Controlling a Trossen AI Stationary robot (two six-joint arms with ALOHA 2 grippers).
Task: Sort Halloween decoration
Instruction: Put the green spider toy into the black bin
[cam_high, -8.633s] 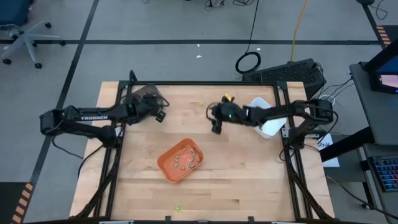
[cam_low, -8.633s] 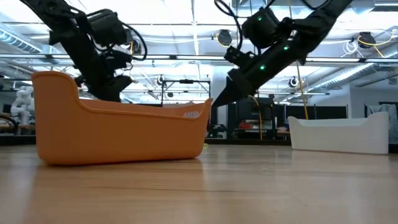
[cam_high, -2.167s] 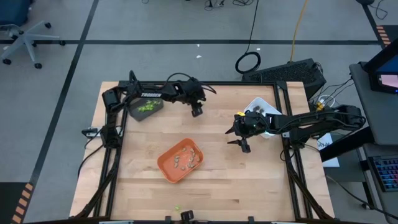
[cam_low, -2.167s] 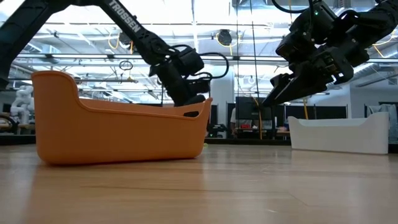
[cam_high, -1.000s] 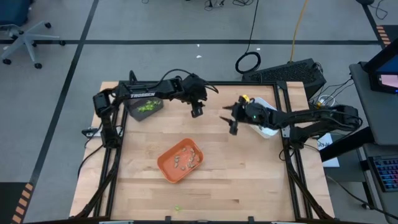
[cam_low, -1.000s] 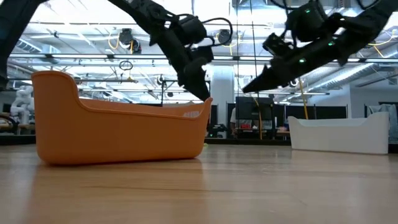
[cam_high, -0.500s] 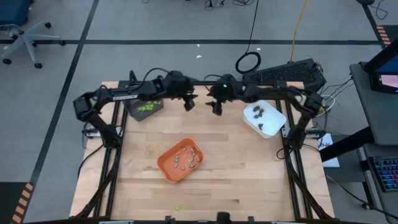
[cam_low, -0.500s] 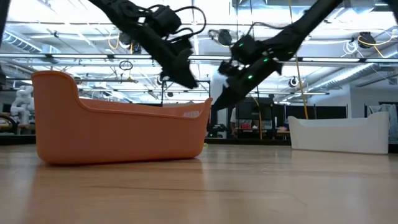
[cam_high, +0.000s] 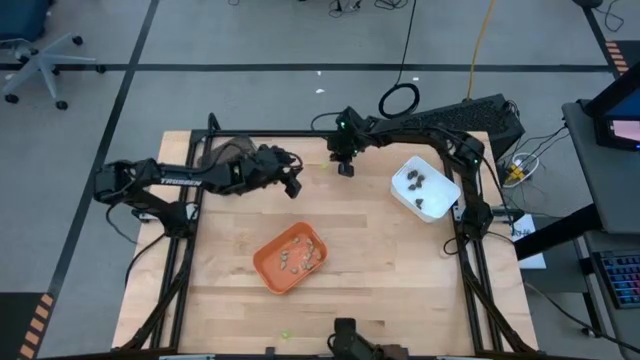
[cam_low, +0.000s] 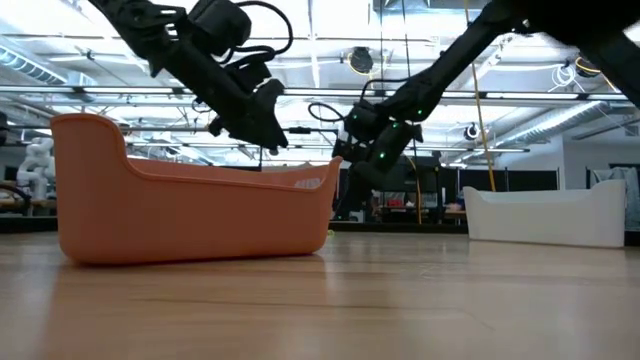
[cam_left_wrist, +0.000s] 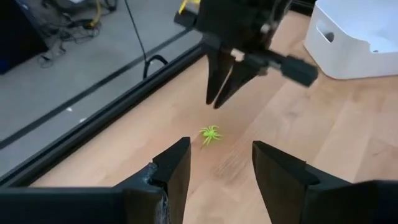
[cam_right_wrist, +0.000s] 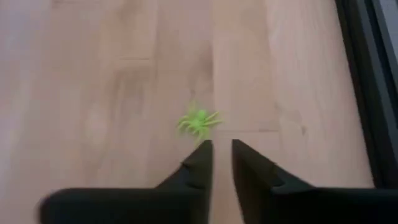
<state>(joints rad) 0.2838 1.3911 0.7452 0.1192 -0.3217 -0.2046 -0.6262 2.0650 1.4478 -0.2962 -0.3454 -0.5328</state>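
- Two dark arms reach over the pale wooden table (cam_high: 380, 290), both toward its far edge.
- Right claw (cam_high: 344, 169) hangs tip-down at the far middle of the table, its fingers (cam_right_wrist: 200, 160) narrowly parted with nothing between them, just above a lime-green plastic spider (cam_right_wrist: 199, 121) lying on the bare wood.
- Left claw (cam_high: 294, 186) hovers nearby, on the left of that spider; its fingers (cam_left_wrist: 176, 163) stand wide apart and empty, pointing at the same spider (cam_left_wrist: 209, 134).
- An orange plastic tray (cam_high: 266, 259) sits near the table's centre with small tan-grey pieces (cam_high: 295, 256) inside.
- A white rectangular tray (cam_high: 436, 212) rests near the right edge, holding dark brown pieces (cam_high: 415, 181).
- One more lime-green piece (cam_high: 285, 335) lies alone near the front edge.
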